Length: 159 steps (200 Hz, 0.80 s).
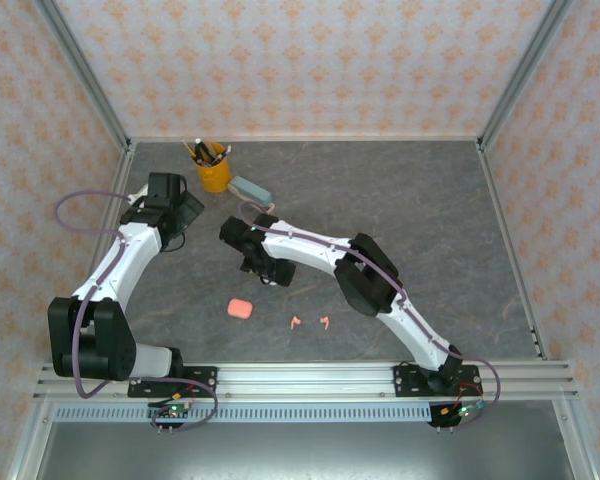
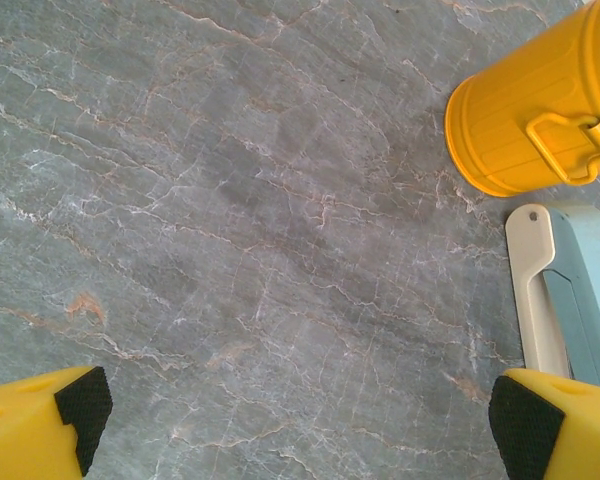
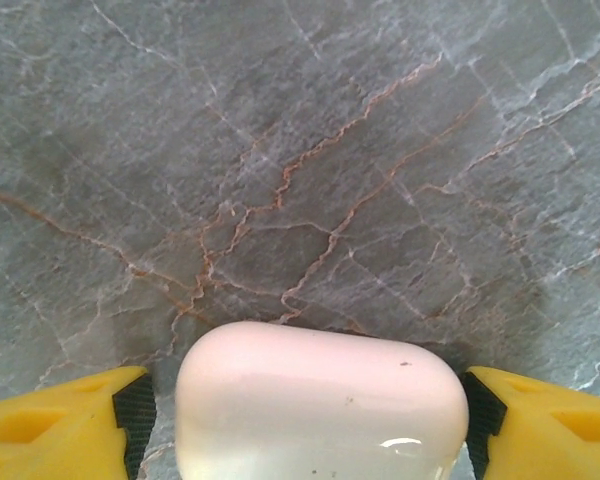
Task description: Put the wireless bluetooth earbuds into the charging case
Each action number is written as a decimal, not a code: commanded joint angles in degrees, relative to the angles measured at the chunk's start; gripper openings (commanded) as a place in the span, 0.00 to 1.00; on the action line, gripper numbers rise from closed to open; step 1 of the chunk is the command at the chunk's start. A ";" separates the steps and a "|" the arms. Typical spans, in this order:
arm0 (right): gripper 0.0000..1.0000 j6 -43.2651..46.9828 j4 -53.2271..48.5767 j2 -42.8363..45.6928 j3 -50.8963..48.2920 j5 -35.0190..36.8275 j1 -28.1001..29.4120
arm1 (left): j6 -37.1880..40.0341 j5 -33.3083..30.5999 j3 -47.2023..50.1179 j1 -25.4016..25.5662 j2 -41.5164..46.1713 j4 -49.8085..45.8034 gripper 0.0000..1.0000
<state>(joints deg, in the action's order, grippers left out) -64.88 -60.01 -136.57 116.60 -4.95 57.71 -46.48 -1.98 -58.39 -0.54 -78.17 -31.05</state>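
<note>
– Earbuds (image 1: 295,322) come last, they're the tiniest. What's biggest?
– The arms (image 1: 305,247). The left gripper (image 2: 300,425) hangs wide open and empty by the yellow cup (image 2: 540,110) at 11 o'clock. I think it's keeping out of the way.
– And the other one?
– The right gripper (image 3: 305,415) has a finger on each side of the white case (image 3: 320,395), likely to hold it. Is it squeezing? I cannot tell.
– Then?
– A shut pink case (image 1: 240,308) sits at 6 o'clock. Two pink earbuds lie loose at its 3 o'clock. No words to read anywhere.
</note>
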 commanded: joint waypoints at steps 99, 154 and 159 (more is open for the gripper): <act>0.65 6.31 -2.11 0.65 -0.51 4.85 0.38 | 0.73 0.47 0.86 -0.61 1.03 0.37 1.00; 0.65 11.91 2.06 7.96 -11.07 7.71 -2.37 | 0.95 3.29 1.97 -0.63 2.40 1.32 1.00; 0.65 12.65 3.18 8.68 -12.48 7.51 -2.79 | 0.96 3.74 2.11 -0.56 2.48 1.42 1.00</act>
<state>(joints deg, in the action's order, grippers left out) -56.45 -58.92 -132.92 110.10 -0.36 57.17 -46.44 -0.14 -57.45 -0.54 -77.73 -30.61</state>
